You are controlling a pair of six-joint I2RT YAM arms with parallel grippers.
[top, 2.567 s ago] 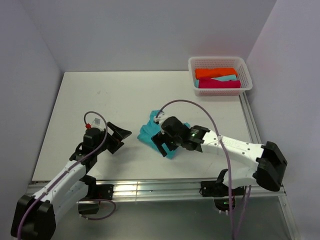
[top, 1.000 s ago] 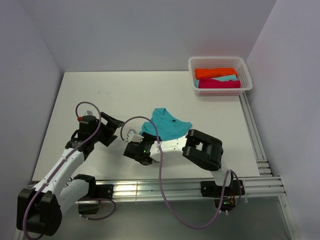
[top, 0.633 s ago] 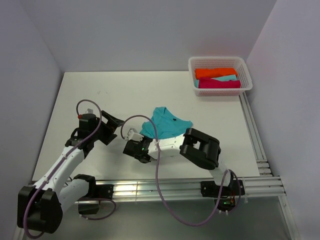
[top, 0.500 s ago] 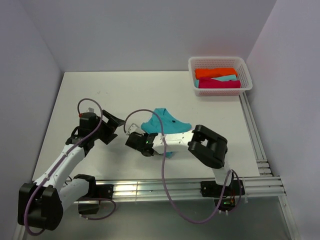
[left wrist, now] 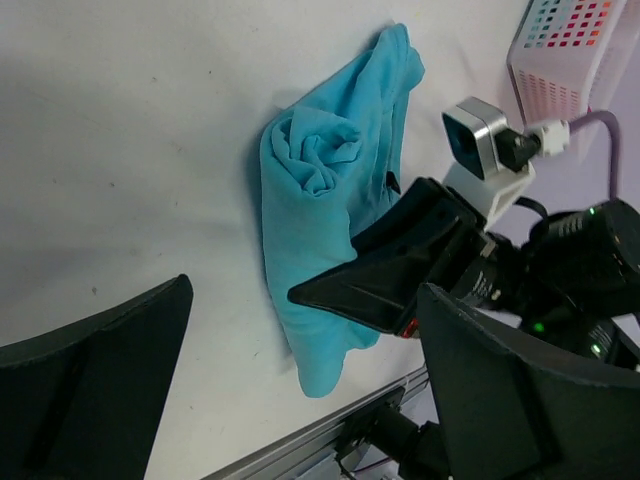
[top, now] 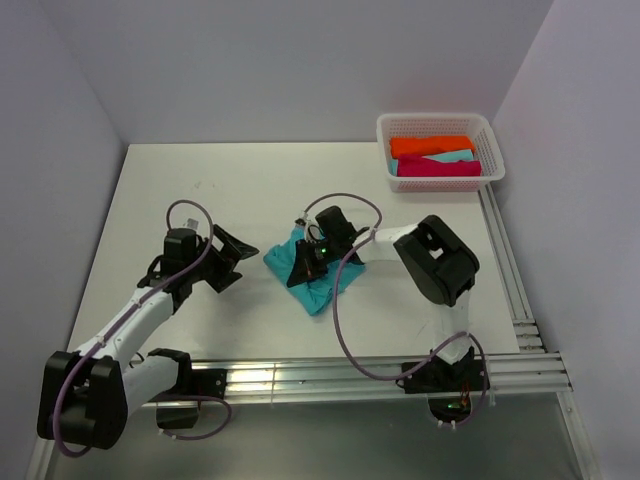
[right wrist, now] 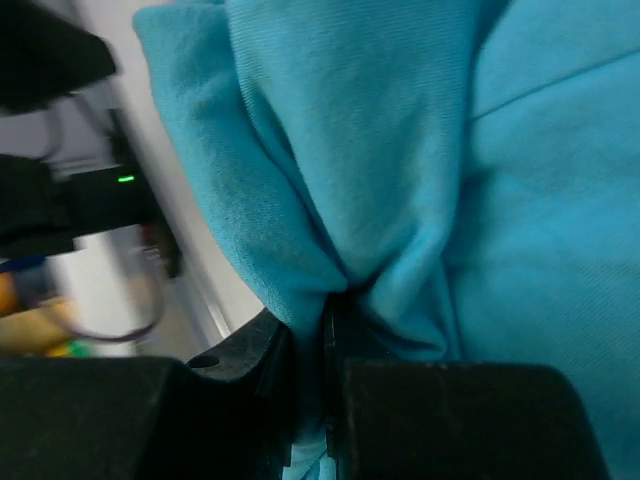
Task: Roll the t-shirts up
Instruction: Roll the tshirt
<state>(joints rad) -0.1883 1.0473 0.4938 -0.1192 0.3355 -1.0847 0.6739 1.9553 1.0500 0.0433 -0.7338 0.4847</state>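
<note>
A teal t-shirt (top: pixel 318 288) lies bunched on the white table a little right of centre. My right gripper (top: pixel 303 268) is shut on a fold at its left side. In the right wrist view the teal cloth (right wrist: pixel 380 150) fills the middle and right of the frame, and a pleat of it is pinched in the gripper (right wrist: pixel 328 340). My left gripper (top: pixel 240 265) stands open to the left of the shirt, not touching it. From the left wrist the shirt (left wrist: pixel 320 190) shows a rolled swirl at its top, beyond the open left gripper (left wrist: pixel 300 395). Orange (top: pixel 432 145), pale aqua (top: pixel 452 157) and magenta (top: pixel 438 168) t-shirts lie bundled in the basket.
A white mesh basket (top: pixel 436 120) sits at the far right corner of the table, its corner also in the left wrist view as the basket (left wrist: pixel 565 45). A metal rail (top: pixel 320 375) runs along the near edge. Walls close in the back and both sides.
My right gripper came down onto the shirt and shut on a fold. The shirt went from spread to bunched and slid a little left. The left gripper barely moved.
</note>
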